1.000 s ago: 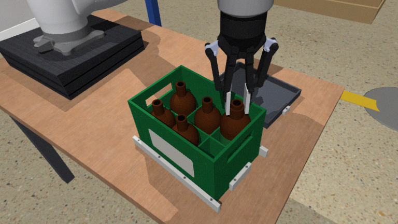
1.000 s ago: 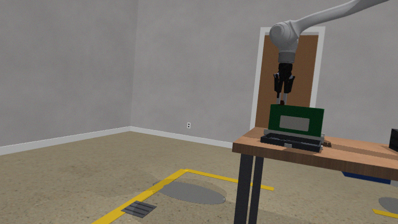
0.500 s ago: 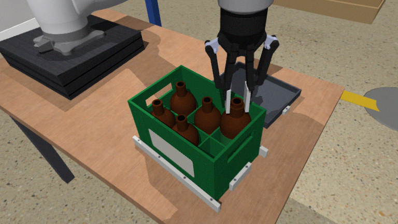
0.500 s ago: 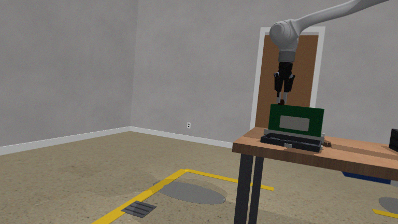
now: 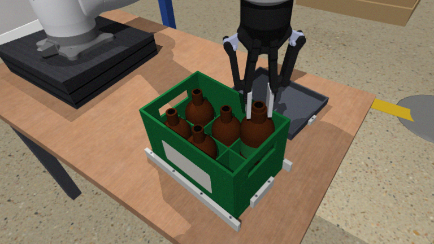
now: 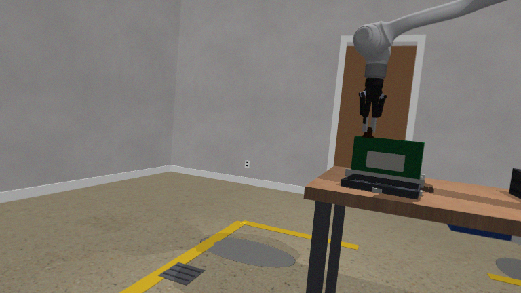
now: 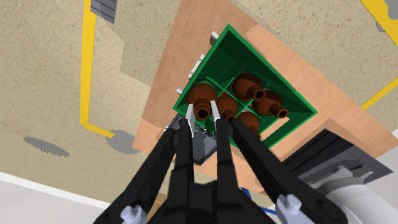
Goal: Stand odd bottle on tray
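A green crate (image 5: 212,145) stands on the wooden table with several brown bottles in its cells. My gripper (image 5: 259,107) is shut on the neck of the brown bottle (image 5: 256,127) in the crate's right corner cell nearest the tray. That bottle is upright, sits higher than the others, and its neck looks wider. The other bottles (image 5: 198,107) stand lower in their cells. The dark grey tray (image 5: 291,101) lies empty just behind the crate. In the wrist view my fingers clamp the bottle's mouth (image 7: 201,111). In the exterior view the gripper (image 6: 369,129) is above the crate (image 6: 387,157).
The robot base (image 5: 76,33) stands on a black plinth at the table's back left. White stop rails (image 5: 194,188) border the crate. One crate cell at the front (image 5: 230,157) holds no bottle. The table edge runs close to the tray's right side.
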`<action>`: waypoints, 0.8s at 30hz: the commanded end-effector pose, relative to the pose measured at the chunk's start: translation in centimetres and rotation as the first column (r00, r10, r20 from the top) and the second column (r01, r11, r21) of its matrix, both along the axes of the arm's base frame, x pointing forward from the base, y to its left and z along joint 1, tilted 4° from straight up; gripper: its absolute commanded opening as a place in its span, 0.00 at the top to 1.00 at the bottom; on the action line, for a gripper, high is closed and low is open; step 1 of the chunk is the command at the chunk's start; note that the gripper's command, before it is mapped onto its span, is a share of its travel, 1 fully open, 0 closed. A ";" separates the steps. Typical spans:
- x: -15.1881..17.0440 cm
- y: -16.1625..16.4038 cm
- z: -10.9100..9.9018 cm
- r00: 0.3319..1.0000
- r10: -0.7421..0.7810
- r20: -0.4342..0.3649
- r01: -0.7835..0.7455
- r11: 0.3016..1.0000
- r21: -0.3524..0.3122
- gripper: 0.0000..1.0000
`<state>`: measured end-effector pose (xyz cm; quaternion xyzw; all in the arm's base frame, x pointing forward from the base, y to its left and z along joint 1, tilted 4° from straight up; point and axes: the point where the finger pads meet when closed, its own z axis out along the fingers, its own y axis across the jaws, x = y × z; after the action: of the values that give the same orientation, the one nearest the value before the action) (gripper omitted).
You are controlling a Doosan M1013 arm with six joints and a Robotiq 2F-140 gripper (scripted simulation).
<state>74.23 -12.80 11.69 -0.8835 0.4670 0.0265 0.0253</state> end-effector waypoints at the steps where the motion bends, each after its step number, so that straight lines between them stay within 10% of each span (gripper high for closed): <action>1: 0.0 0.0 0.4 1.000 0.000 0.000 0.000 1.000 0.000 1.00; 24: 0.0 -0.1 2.0 1.000 0.000 0.000 0.000 1.000 0.000 1.00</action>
<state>74.28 -12.93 13.61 -0.8835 0.4670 0.0265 0.0253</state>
